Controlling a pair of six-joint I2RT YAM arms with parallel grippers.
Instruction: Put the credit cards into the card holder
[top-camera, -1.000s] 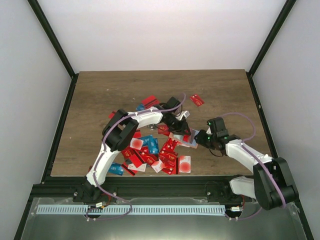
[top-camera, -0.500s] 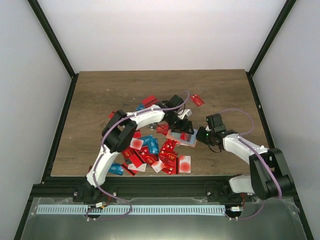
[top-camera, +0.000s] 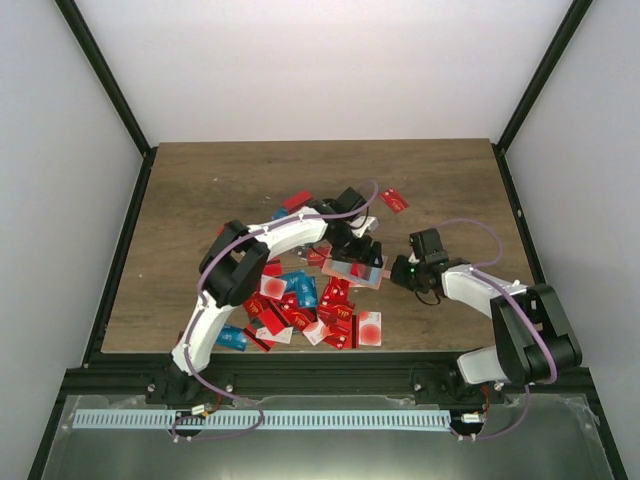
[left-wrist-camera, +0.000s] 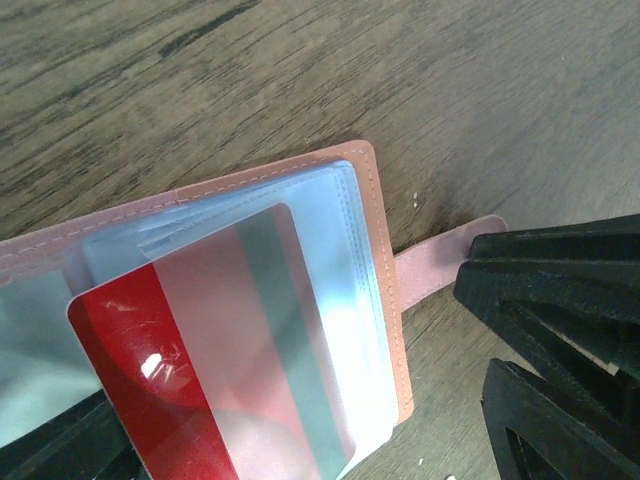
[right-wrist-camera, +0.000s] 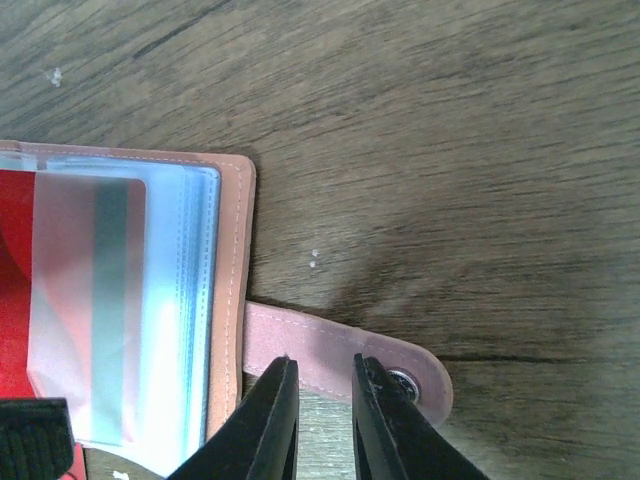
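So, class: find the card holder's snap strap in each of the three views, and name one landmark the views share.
Top external: too small to make out; the card holder lies between the two arms.
Left wrist: the strap is at right of centre.
Right wrist: it is at lower centre, above the right pincer.
Shared landmark: the red card in its clear sleeve.
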